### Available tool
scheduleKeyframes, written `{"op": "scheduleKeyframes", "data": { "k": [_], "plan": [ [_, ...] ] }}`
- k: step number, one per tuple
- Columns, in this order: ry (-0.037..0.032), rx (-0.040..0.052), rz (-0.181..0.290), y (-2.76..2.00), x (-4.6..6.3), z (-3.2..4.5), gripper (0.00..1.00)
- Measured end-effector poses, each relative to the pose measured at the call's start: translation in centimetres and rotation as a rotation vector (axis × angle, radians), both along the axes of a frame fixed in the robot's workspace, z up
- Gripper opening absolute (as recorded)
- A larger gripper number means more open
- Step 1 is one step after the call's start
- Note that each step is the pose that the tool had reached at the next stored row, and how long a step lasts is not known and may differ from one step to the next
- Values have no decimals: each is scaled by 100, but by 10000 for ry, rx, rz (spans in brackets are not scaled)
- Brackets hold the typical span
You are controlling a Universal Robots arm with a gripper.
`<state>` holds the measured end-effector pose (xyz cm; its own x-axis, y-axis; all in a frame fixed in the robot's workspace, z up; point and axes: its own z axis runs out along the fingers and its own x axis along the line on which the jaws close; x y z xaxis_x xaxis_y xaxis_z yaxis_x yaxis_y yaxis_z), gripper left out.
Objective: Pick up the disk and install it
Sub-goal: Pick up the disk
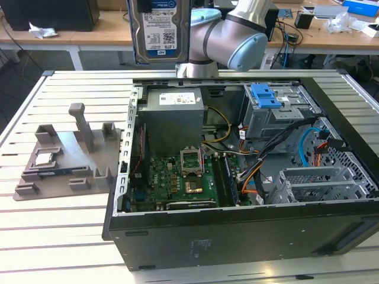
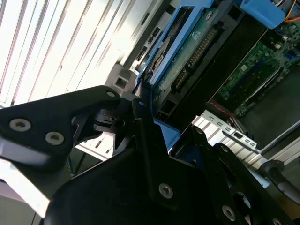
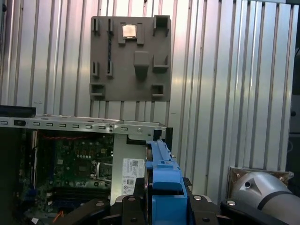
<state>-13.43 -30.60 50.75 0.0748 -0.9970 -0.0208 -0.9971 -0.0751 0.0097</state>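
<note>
Exterior view: the disk (image 1: 159,32) is held upright above the far edge of the computer case (image 1: 237,242) — a white-and-blue label (image 1: 161,16) with barcodes is shown. Second wrist view: the gripper (image 2: 159,126) is clamped on the disk's blue frame. First wrist view: the disk is seen edge-on over the case — judged stiff, weighty and shock-sensitive, and best gripped by the frame.

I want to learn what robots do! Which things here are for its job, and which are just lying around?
For the job: the disk, held by the gripper; the open computer case.
Lying about: grey tray; small processor chip on it.
</note>
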Motion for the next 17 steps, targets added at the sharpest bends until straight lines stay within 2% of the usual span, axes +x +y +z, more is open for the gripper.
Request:
{"op": "scheduleKeyframes", "data": {
  "k": [2,4,7,12,17],
  "plan": [
    [1,1,2,0,68,0,37],
    [5,6,1,-6,188,0,37],
    [8,7,2,-22,288,0,37],
    [7,9,2,-62,371,-4,37],
    [7,8,1,-92,408,-8,37]
  ]
}}
